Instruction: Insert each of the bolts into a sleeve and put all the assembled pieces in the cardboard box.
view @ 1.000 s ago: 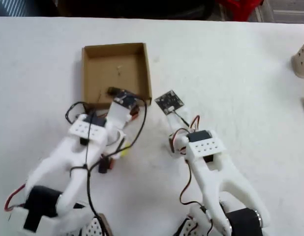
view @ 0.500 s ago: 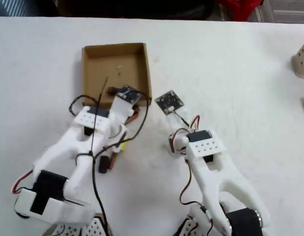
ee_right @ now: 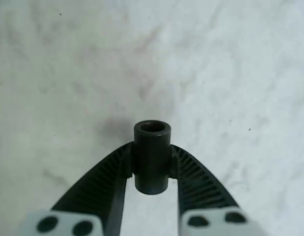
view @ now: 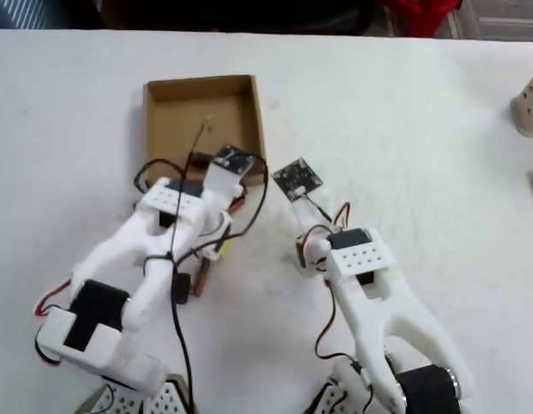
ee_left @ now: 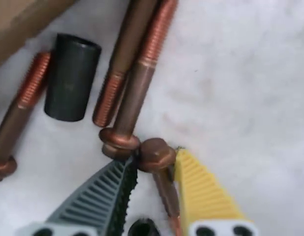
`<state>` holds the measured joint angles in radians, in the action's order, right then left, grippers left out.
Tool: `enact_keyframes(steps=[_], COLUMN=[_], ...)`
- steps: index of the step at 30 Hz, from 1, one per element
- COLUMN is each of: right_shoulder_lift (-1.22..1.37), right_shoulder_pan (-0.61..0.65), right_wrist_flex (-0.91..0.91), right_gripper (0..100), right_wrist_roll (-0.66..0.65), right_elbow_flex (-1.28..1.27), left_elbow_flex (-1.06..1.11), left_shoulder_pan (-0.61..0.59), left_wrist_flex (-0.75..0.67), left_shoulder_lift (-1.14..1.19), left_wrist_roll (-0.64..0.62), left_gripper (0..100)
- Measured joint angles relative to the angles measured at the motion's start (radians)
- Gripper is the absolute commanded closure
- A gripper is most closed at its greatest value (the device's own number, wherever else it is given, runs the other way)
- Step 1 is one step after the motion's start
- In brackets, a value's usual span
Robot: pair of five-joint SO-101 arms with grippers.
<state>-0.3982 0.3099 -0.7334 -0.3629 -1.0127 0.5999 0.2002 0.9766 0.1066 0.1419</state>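
Observation:
My left gripper (ee_left: 154, 160), with one grey and one yellow finger, has its fingertips on either side of a copper bolt's hex head. Beside it on the white table lie two long bolts (ee_left: 137, 73), a third bolt (ee_left: 21, 115) and a loose black sleeve (ee_left: 71, 76), close to the cardboard box corner (ee_left: 24, 14). My right gripper (ee_right: 152, 156) is shut on an upright black sleeve (ee_right: 152, 145) just above the table. In the high view the left arm (view: 176, 220) sits at the cardboard box (view: 249, 121) front edge, and the right arm (view: 357, 254) stands to its right.
Black cables (view: 249, 216) loop around the left arm near the box's front right corner. A beige perforated object (view: 529, 103) stands at the table's right edge. Open white table stretches behind and to the right of the box.
The left arm has swung to the right and a little farther toward the box's front right corner. The right arm has stayed still.

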Motion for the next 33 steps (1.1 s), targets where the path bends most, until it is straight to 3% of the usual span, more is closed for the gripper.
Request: enact_keyframes(steps=[15,23,33], right_shoulder_lift=[0.0,0.0,0.0], right_shoulder_pan=[0.0,0.0,0.0], right_wrist_flex=[0.0,0.0,0.0], right_gripper=[98.1,98.1,98.1], right_wrist_roll=[0.0,0.0,0.0], right_elbow_flex=[0.0,0.0,0.0], left_elbow_flex=[-0.011,-0.02,-0.003], left_shoulder_pan=[0.006,-0.008,-0.032], left_wrist_flex=[0.008,0.04,0.046], left_shoulder_lift=[0.014,-0.003,-0.025], left_wrist_roll=[0.0,0.0,0.114], left_gripper=[98,79,88])
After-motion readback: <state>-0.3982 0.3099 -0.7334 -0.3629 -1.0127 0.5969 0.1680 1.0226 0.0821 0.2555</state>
